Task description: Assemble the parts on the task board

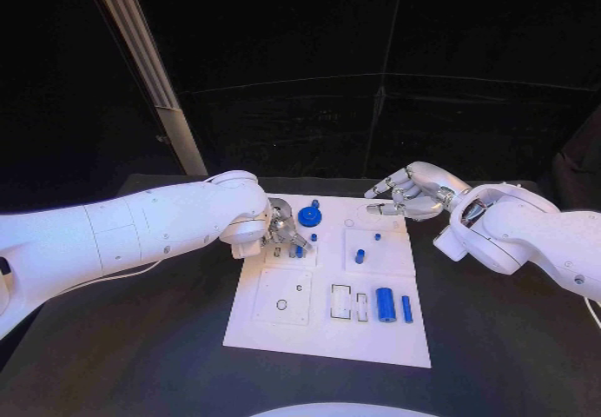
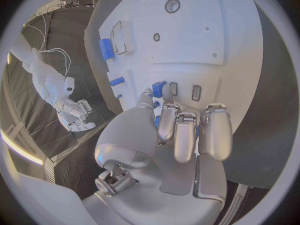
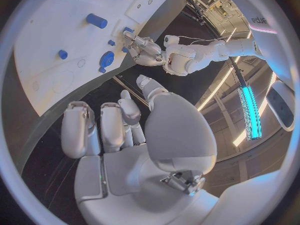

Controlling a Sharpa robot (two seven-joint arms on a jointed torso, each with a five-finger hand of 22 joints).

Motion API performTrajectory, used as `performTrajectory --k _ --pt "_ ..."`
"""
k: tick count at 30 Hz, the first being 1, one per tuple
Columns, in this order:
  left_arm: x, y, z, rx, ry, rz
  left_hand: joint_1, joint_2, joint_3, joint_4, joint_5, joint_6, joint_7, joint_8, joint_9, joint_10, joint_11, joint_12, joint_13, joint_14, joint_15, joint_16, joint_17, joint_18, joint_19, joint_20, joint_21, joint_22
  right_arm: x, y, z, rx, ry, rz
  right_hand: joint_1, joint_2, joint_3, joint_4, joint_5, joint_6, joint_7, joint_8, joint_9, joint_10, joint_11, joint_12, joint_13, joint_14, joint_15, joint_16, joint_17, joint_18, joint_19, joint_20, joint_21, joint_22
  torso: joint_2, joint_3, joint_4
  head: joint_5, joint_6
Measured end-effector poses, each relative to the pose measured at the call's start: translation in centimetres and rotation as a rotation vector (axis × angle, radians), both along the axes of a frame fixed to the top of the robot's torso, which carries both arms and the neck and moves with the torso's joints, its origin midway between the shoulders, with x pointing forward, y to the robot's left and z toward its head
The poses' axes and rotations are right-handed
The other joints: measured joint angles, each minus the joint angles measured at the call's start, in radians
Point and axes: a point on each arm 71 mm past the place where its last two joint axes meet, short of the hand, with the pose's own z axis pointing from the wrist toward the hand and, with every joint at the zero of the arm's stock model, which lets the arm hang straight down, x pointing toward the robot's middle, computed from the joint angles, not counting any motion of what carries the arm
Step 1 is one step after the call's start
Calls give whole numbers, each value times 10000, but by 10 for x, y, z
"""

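The left robot hand (image 1: 278,224) bends over the task board (image 1: 328,334) on the tabletop (image 1: 150,347), fingers closed on a small blue part (image 2: 160,89), seemingly to seat it. The right robot hand (image 1: 403,193) waits above the board's far right corner, fingers loosely curled, empty. About eight blue parts are visible.
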Motion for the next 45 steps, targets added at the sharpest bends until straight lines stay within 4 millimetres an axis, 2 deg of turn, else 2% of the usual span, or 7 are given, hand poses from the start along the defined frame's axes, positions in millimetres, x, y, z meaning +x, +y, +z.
performTrajectory --k 10,18,19,20,21,25,45 --pt "-1 -1 3 -158 -152 16 367 -317 1546 -1547 -357 -150 106 -483 57 0 0 0 -49 -32 -44 0 0 1 -3 -2 0 -1 1 0 -1 -42 62 -12 0 0 0 0 0 0 0 0 8 0 0 0 1 0 0 0 -1 -1 0 0 0 1 4 -2 0 -20 -43" --pt "-5 3 4 -418 -346 72 -387 110 2578 -1089 -393 13 292 -772 516 -3 3 -1 -19 10 -2 0 -1 1 -14 40 -1 -1 1 -1 -1 -74 102 -20 0 0 28 -27 58 0 0 0 7 0 0 0 -13 0 0 0 -17 -1 0 0 0 -14 6 -6 4 -49 -60" --pt "-6 4 4 -460 -380 83 -617 12 2948 -1032 -395 15 293 -775 595 -3 3 -1 -29 10 -2 0 -1 1 6 60 -2 -1 1 -1 -1 -79 105 -25 0 0 28 -27 58 0 0 0 7 0 0 0 -13 0 0 0 -17 -1 0 0 0 -14 6 -7 7 -56 -61" --pt "-7 5 4 -504 -417 96 -1216 -386 4245 -1078 -396 136 304 -848 804 11 8 174 56 10 -3 0 -1 0 7 61 -5 -1 2 -1 -1 -83 109 -30 0 0 28 -27 58 0 0 0 7 0 0 0 -13 0 0 0 -17 -1 0 0 0 -14 6 -6 11 -57 -62" --pt "-8 6 5 -560 -463 109 -1453 -586 4681 -1033 -397 203 237 -859 895 78 -1 302 146 11 -5 0 -1 1 7 60 -7 -1 2 -1 -2 -88 113 -35 0 0 28 -28 58 0 0 0 7 0 0 0 -13 0 0 0 -17 -1 0 0 0 -15 6 -6 12 -58 -62" --pt "-11 8 7 -704 -658 114 -1861 -919 5606 -1087 -455 241 198 -859 1124 99 -13 185 3 12 -7 0 -1 1 7 61 25 -1 2 -2 -2 -100 121 -49 0 0 28 -27 58 0 0 0 7 0 0 0 -12 0 0 0 -17 0 0 0 0 -14 6 -5 16 -57 -62" --pt "-11 17 8 -100 -1796 -186 -2132 -1190 6269 -1076 -573 326 183 -925 1345 120 9 95 2 10 -5 0 -1 1 7 61 30 -2 3 -2 -3 -135 174 -20 1 0 28 -27 58 0 0 0 5 0 0 0 -19 0 0 0 -16 -1 1 0 0 -13 5 -6 5 44 -115"
